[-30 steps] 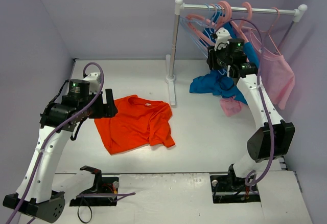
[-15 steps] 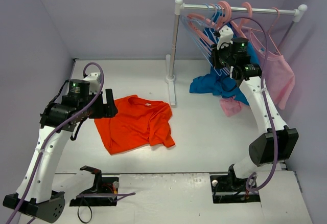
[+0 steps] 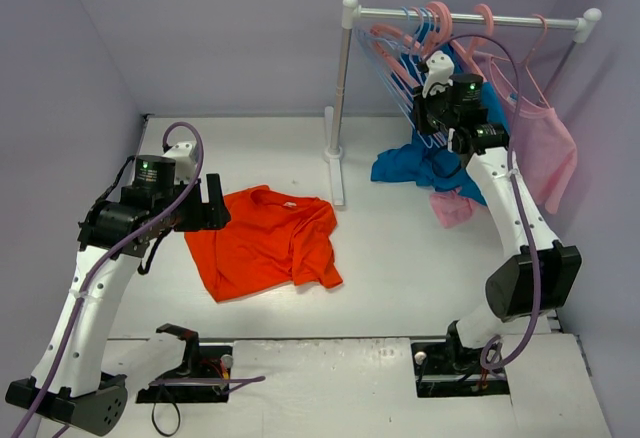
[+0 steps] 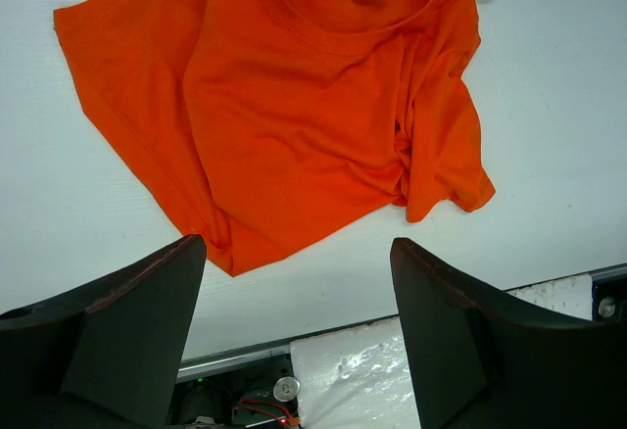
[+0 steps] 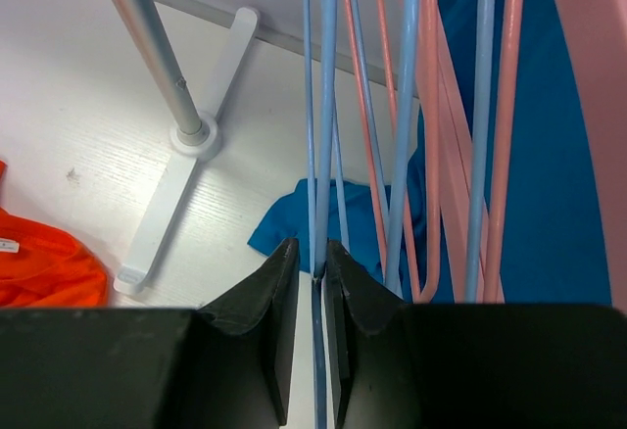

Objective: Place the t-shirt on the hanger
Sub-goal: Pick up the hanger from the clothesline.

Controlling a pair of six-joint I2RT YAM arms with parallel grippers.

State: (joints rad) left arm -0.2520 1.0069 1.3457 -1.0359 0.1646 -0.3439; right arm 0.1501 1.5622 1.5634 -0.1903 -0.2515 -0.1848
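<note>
Right gripper (image 5: 309, 248) pinches the thin hanger (image 5: 320, 106) at the rail (image 3: 470, 18), far right corner of the desk (image 3: 400, 258) (to unhook it, presumably); t-shirt (image 4: 313, 106) lies flat near the left edge, under the wide-open left gripper (image 4: 297, 245).

**Orange, blue and pink on white**

The plain bright orange-red cloth t-shirt (image 4: 313, 125) has a white neck label. The thin light-blue wire hanger (image 5: 322, 155) is unpatterned. The thicker plastic hangers (image 5: 431, 155) are pink, the draped cloth shirt (image 3: 415, 168) solid blue, the strappy top (image 3: 550, 148) pale pink, the table (image 3: 400, 258) white.
</note>
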